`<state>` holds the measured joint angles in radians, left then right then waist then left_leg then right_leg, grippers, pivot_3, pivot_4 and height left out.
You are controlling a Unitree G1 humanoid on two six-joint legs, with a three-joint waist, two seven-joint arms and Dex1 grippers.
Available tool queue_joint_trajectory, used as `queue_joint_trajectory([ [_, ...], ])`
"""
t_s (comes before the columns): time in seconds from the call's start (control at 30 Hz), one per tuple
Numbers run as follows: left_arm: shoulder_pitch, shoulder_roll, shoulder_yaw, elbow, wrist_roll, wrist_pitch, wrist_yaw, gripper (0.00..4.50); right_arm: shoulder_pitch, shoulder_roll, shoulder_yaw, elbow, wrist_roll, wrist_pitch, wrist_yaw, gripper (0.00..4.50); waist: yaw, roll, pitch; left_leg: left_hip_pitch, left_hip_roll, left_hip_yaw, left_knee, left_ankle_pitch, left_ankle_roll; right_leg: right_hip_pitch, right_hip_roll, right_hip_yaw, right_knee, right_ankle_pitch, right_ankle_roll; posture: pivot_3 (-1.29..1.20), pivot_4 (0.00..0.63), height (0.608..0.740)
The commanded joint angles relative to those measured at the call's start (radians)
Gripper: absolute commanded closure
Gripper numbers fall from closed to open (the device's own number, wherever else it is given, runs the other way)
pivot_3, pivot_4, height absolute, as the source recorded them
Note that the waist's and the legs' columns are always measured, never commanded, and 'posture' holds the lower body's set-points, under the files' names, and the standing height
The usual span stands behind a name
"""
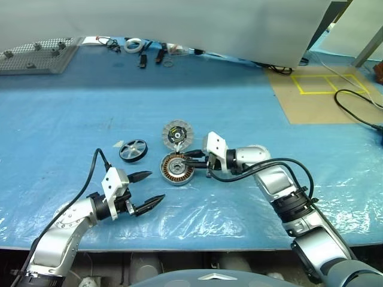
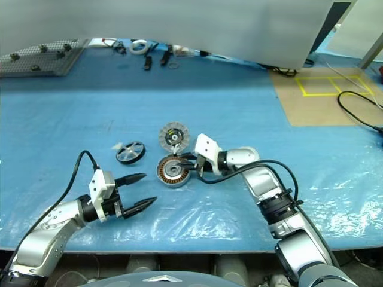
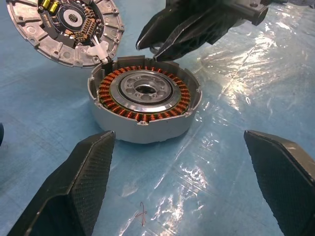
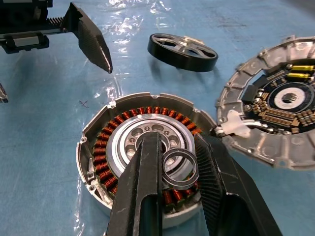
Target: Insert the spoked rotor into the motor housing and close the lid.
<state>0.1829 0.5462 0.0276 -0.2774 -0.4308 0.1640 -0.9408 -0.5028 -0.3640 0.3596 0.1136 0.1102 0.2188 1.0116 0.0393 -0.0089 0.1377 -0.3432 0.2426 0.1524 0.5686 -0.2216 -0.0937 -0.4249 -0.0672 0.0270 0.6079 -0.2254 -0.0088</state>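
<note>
A blue sheet covers the table across most of the head frames, with a tan floor patch marked in yellow tape at upper right and a grey pegboard at upper left.

The right arm enters from the lower right corner, bends at the elbow and reaches leftward toward frame centre, its wrist nearly level. The right gripper hangs over the housing; its fingers stand narrowly apart with a small silver ring pinched between them, just above the housing's hub.

The left arm comes up from the lower left corner, forearm angled toward centre. The left gripper hovers just left of and below the housing, fingers spread wide and holding nothing.

The housing sits at centre frame, open side up, copper windings showing. The lid lies just above it, touching its rim, circuit face up. The rotor rests on the sheet to the housing's upper left, apart from it.
</note>
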Motion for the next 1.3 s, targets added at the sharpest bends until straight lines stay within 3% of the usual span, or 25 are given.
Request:
queue_joint_trajectory([
  [0.03,0.009,-0.001,0.004,-0.044,-0.013,-0.002,0.007,0.07,-0.026,0.019,0.01,-0.011,-0.001,-0.035,0.014,3.87,0.0,0.0,0.0,0.0,0.0,0.0,0.0,0.0,0.0,0.0,0.0,0.0,0.0,0.0,0.0,0.0,0.15,0.74],
  [0.5,0.005,-0.004,-0.003,-0.05,-0.01,0.0,0.021,0.07,-0.072,0.114,0.047,0.156,-0.05,-0.115,0.023,3.87,-0.001,0.0,0.0,0.0,0.0,0.0,0.0,0.0,0.0,0.0,0.0,0.0,0.0,0.0,0.0,0.0,0.15,0.74],
  [1.3,-0.001,0.0,-0.01,-0.041,-0.011,-0.004,0.028,0.07,-0.07,0.11,0.043,0.178,-0.066,-0.127,0.033,3.87,-0.001,0.0,0.0,0.0,0.0,0.0,0.0,0.0,0.0,0.0,0.0,0.0,0.0,0.0,0.0,0.0,0.15,0.74],
])
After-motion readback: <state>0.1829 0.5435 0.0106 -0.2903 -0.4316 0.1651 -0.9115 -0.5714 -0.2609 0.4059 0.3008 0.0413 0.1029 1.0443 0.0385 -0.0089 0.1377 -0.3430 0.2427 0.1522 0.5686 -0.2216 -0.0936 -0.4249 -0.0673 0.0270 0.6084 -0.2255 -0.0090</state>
